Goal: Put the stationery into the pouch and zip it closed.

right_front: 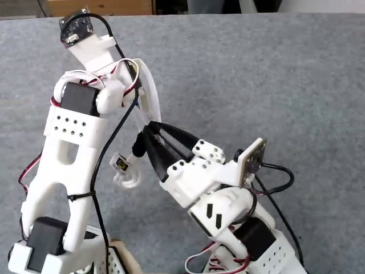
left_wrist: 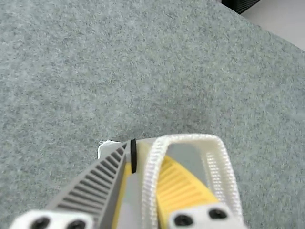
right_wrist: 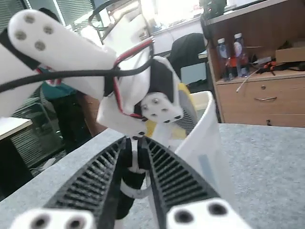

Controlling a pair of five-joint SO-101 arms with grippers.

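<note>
left gripper [left_wrist: 128,145] clenched on the pouch [right_wrist: 206,143]. right gripper [right_wrist: 135,140] just beside the pouch, fingers pressed together; contents indiscernible.

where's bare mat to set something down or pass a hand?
Free: grey mat beyond the right arm, biggest patch; thin strip outboard of the left arm. Crowded: centre, left gripper shut on the pouch and right gripper shut just beside it.

A grey felt tabletop [right_front: 274,74] sits before a wooden drawer cabinet [right_wrist: 259,102] (bottles [right_wrist: 228,52] on its shelf).
</note>
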